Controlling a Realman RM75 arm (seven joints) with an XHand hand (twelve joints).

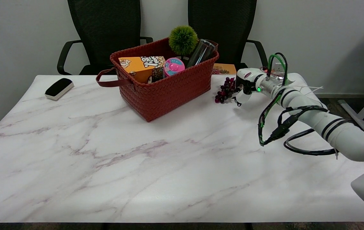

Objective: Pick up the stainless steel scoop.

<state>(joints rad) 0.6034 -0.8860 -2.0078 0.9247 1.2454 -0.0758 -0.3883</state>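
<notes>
My right hand [245, 85] is low over the table's far right, just right of a bunch of dark grapes [225, 91]. Its fingers [240, 99] curl down toward the tabletop, and what lies under the palm is hidden. I cannot pick out the stainless steel scoop for certain. A shiny, pale piece [276, 75] shows just behind the wrist and may be part of it. Whether the hand holds anything cannot be told from this view.
A red woven basket [169, 91] stands at the back centre with an orange box, a pink tin, a green ball and a steel tumbler [201, 52] in it. An orange packet [224, 68] lies behind the grapes. A black-and-white eraser [59, 88] lies far left.
</notes>
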